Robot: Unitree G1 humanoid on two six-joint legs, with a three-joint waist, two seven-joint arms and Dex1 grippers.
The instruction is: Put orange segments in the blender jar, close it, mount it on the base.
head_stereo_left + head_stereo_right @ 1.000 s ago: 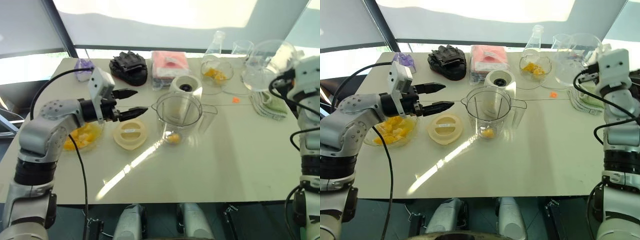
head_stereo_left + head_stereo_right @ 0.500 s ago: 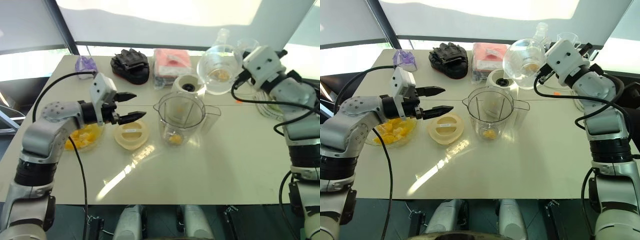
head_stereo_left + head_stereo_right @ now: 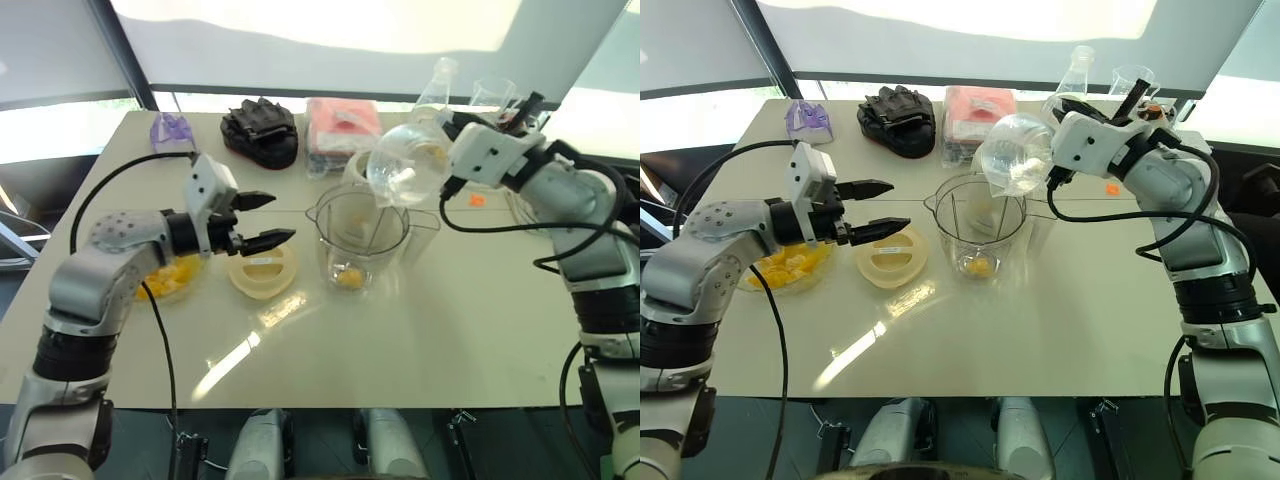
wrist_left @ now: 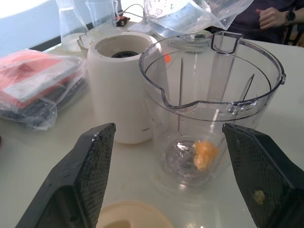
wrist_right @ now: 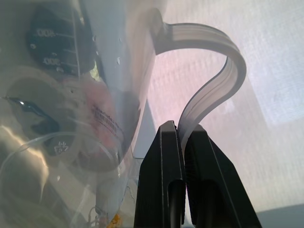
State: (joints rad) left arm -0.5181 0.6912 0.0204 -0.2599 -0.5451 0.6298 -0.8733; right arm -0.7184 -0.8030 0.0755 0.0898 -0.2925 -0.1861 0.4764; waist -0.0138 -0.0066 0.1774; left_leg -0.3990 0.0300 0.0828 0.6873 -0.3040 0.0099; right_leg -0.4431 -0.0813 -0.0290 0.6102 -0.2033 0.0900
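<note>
On the cream counter (image 3: 420, 330), nearest the robot, the flat cream-yellow round lid (image 3: 262, 270) lies at about 9 o'clock from the blender jar (image 3: 357, 235), with a shallow glass bowl of orange segments (image 3: 165, 277) further out toward 9 o'clock, partly behind the left arm. The left tool (image 3: 258, 220) hovers well above the lid's far edge with its two black fingers spread wide apart and nothing between them, pointing toward the jar. The jar stands upright and uncovered near the middle of the counter; one orange chunk (image 4: 205, 153) rests at its narrow bottom beside the blades. Touching or just beside the jar at 12 o'clock sits the cream-white base (image 4: 120, 85), its black socket facing up. Above the jar's far rim, at roughly 1 o'clock, the right tool (image 5: 183, 142) has its fingers clamped together on the handle of a clear measuring jug (image 3: 408, 165), which is tilted with its mouth toward the jar. Further back, at 11 o'clock, lie a wrapped pink-red pack (image 3: 340, 130) and a black glove (image 3: 259, 134); a clear flask (image 3: 437, 82) stands at 1 o'clock near the far edge.
</note>
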